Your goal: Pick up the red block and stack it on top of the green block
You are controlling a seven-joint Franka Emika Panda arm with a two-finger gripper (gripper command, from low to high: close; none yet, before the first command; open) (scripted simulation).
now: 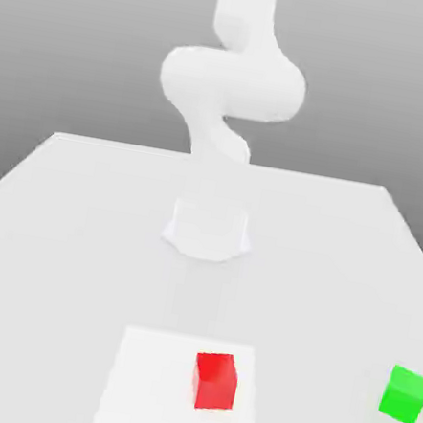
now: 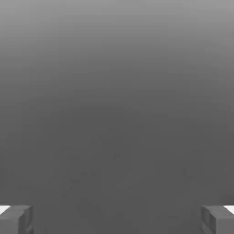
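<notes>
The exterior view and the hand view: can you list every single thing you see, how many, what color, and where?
red block: one, bright red, on the white square, toward its exterior view's right side
green block: one, bright green, on the table near the exterior view's right edge
white square: one, white, on the near part of the table
table: one, pale gray, under it all
background: one, gray, behind the table
robot arm: one, white, standing on the table beyond the blocks
gripper: one, two gray fingers, wide apart in the hand view
</notes>
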